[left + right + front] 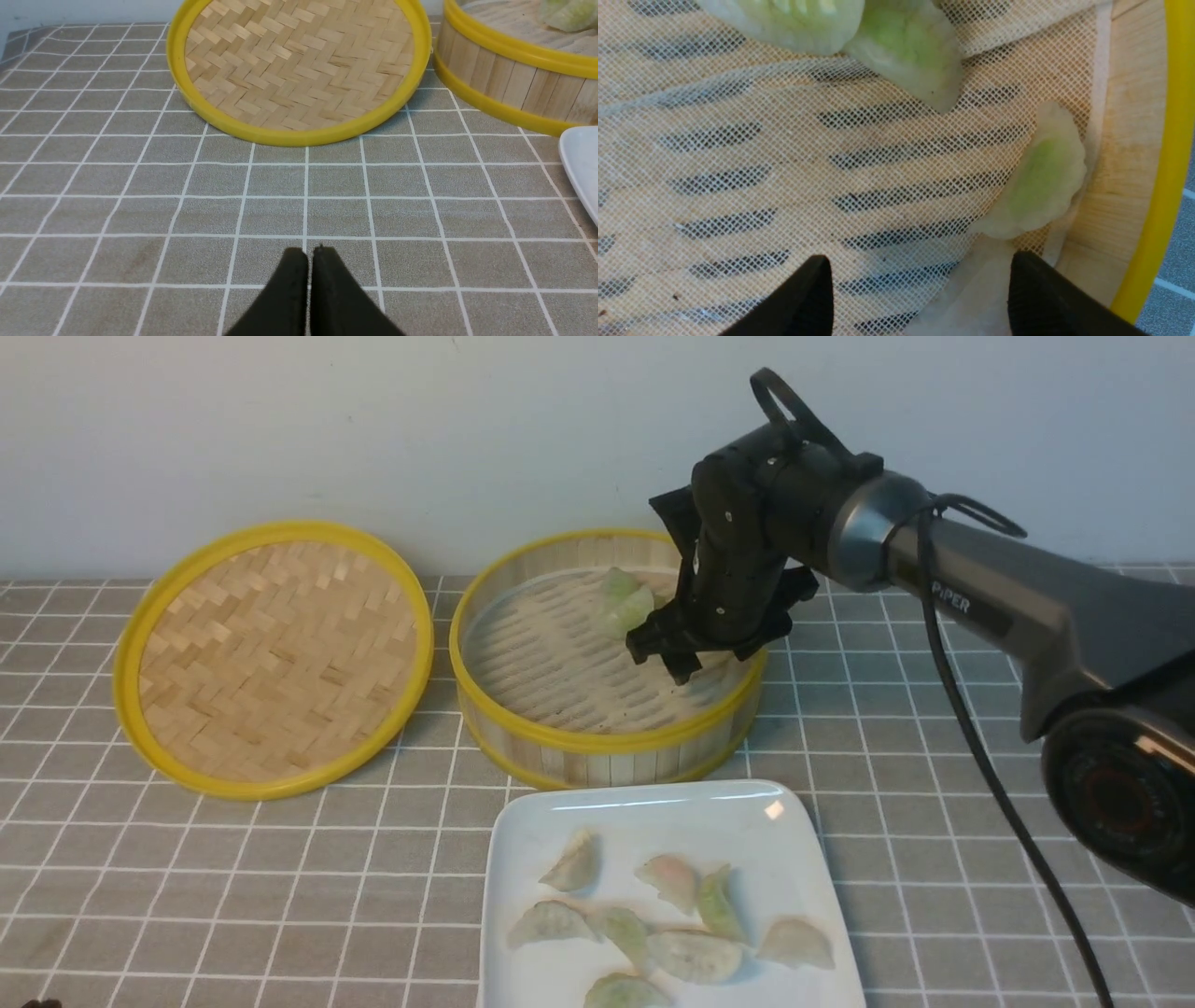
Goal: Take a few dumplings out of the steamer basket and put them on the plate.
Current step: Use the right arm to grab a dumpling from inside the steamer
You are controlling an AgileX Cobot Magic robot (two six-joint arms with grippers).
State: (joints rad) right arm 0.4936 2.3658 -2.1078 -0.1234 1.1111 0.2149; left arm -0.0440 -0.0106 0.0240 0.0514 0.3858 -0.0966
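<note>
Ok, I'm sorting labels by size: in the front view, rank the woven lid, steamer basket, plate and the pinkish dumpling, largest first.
1. plate: looks widest, but it is nearest the camera and cut off, so unsure.
2. woven lid and steamer basket: look alike.
3. pinkish dumpling: by far the smallest.

This looks like a robot test bench dressed up as a kitchen table. The surface [934, 756] is covered by a grey cloth [187, 896] with a white grid, and a bare pale wall [373, 429] closes off the far side. The cooking things are a bamboo steamer basket [597, 761], its woven lid [280, 658] to the left, and a white plate [653, 812] of dumplings [695, 957] at the near edge. A dark robot arm [1027, 607] marked PiPER, trailing a black cable [980, 756], reaches in from the right.
</note>
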